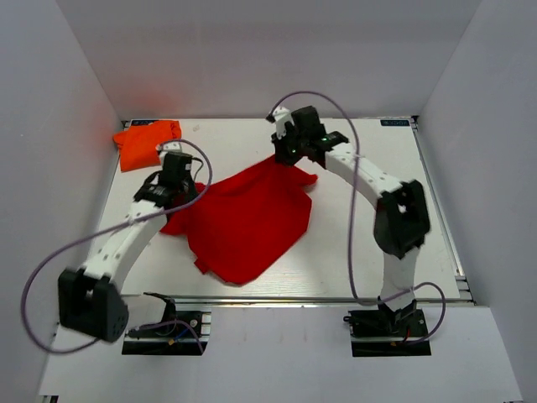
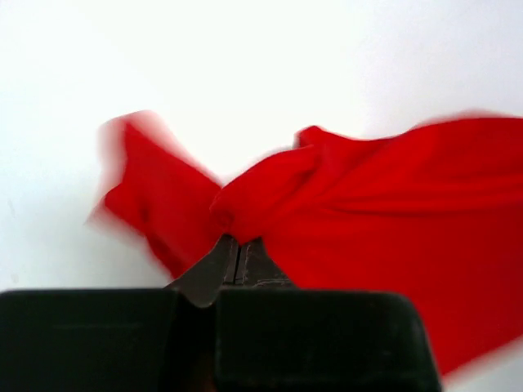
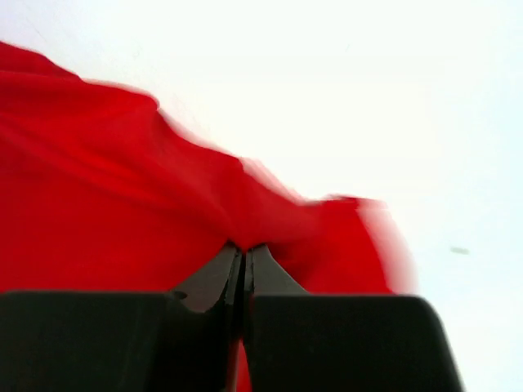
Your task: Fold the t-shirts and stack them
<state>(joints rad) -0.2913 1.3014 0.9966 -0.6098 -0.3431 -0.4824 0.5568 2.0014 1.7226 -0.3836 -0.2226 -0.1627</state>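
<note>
A bright red t-shirt (image 1: 247, 220) hangs stretched between both arms over the middle of the table, its lower part draping onto the surface. My left gripper (image 1: 174, 198) pinches the shirt's left edge; in the left wrist view the jaws (image 2: 241, 239) meet on a bunch of red cloth (image 2: 384, 204). My right gripper (image 1: 288, 156) holds the shirt's far corner, and in the right wrist view its fingertips (image 3: 245, 247) are pressed together into the red fabric (image 3: 106, 196). An orange t-shirt (image 1: 145, 142) lies folded at the far left corner.
White walls (image 1: 50, 168) close in the table at the left, back and right. A metal rail (image 1: 302, 300) runs along the near edge above both arm bases. Light purple cables loop from each arm.
</note>
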